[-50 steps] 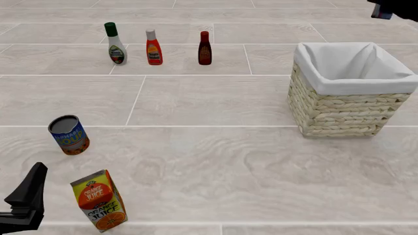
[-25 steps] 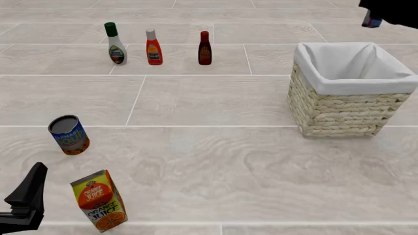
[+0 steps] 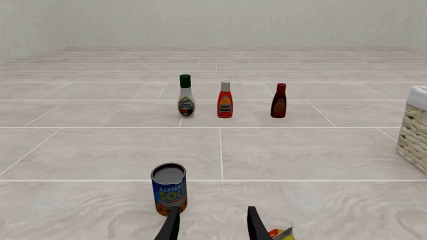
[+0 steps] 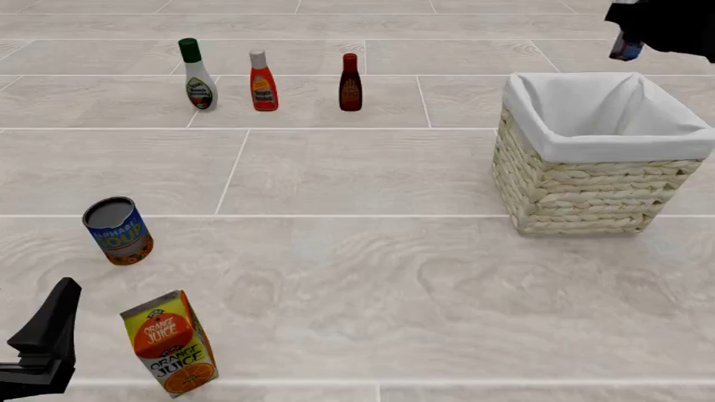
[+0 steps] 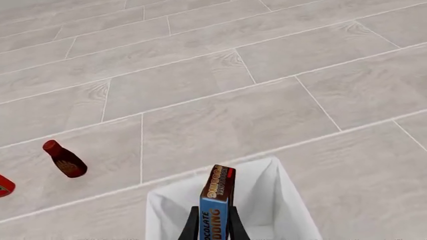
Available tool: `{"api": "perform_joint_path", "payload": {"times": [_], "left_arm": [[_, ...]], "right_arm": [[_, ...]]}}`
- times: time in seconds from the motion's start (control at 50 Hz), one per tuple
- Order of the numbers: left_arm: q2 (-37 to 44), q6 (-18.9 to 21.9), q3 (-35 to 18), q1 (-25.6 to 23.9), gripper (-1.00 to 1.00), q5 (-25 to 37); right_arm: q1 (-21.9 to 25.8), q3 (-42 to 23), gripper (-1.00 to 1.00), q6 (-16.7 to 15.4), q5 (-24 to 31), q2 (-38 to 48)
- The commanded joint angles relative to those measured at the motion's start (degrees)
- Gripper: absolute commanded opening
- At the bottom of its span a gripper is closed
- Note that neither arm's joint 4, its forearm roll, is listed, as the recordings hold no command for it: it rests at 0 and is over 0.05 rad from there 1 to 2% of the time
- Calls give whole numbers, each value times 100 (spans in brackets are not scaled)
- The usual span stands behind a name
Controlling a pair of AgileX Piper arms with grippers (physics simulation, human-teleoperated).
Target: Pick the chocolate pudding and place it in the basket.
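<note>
Front view shows the basket (image 4: 598,155) at about 3 o'clock on the floor (image 4: 357,176), its white lining bare wherever its inside shows. Right wrist view has the chocolate pudding (image 5: 217,202) pinched upright between the fingers of the right end effector (image 5: 213,227), held above the basket's rim (image 5: 220,200). At 7 o'clock, the left end effector (image 3: 210,225) hangs spread, holding nothing, near the can (image 3: 169,188).

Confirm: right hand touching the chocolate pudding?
Touching. The right wrist view shows the right hand fingers pressed against both sides of the chocolate pudding, no gap.
</note>
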Motion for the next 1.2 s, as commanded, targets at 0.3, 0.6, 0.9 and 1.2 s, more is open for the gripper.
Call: {"api": "perform_joint_path", "payload": {"times": [0.3,0.6,0.9,1.2], "left_arm": [[0,0,0,0,100,0],[0,0,0,0,100,0],[0,0,0,0,100,0],[0,0,0,0,100,0]], "right_arm": [[-50,37,-100,257,53,201],[-64,142,-100,324,17,340],[-90,1,-100,471,50,606],[-116,32,-100,550,-33,776]]}}
